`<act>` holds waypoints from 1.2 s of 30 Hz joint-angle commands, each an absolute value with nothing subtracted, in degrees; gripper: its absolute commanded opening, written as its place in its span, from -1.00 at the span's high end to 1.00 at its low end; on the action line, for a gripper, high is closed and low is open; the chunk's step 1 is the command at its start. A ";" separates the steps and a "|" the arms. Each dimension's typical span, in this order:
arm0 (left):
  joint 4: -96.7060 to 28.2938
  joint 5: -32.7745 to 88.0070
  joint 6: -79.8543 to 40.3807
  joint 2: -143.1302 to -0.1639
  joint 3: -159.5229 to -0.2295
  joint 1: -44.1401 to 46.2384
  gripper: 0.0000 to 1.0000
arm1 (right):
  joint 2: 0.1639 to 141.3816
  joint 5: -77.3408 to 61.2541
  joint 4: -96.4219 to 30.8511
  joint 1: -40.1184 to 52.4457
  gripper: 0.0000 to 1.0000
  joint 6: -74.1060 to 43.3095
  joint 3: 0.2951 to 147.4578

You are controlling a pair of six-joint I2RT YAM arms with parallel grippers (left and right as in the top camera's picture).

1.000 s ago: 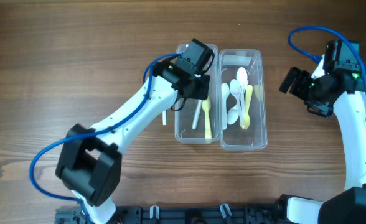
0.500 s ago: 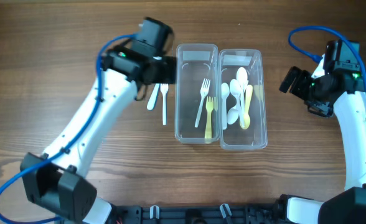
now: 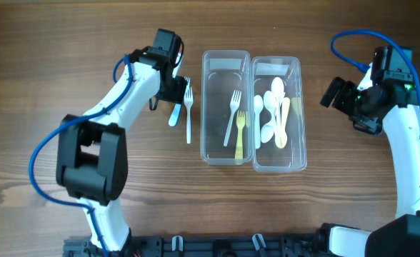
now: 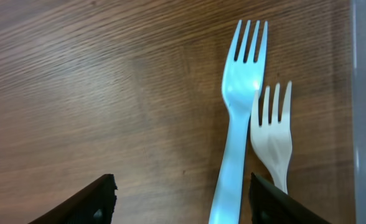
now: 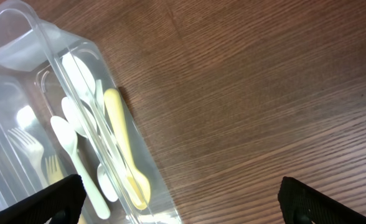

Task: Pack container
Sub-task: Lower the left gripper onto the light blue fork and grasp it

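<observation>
Left pincer (image 4: 183,190) — right pincer (image 5: 180,190); both agape

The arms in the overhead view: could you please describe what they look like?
The left arm and right arm both have smooth white tubular links joined by bulky black joint housings. A thin blue cable loops loosely beside each arm.

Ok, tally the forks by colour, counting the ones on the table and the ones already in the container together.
White: 2 (loose white fork, packed white fork)
Light blue: 1 (light blue fork, loose)
Yellow: 1 (yellow fork, packed)
Total: 4 forks
</observation>
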State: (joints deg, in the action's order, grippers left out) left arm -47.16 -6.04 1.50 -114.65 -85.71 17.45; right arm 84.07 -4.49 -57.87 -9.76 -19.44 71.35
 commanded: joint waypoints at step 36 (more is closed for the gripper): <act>-48.03 -0.51 6.35 -119.74 -82.78 17.12 0.92 | 84.23 -4.99 -57.69 -9.82 -0.99 -19.44 71.59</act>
State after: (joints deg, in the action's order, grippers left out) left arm -45.41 -0.95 6.79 -121.12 -84.58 17.45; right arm 84.07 -4.49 -57.82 -9.76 -19.42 71.35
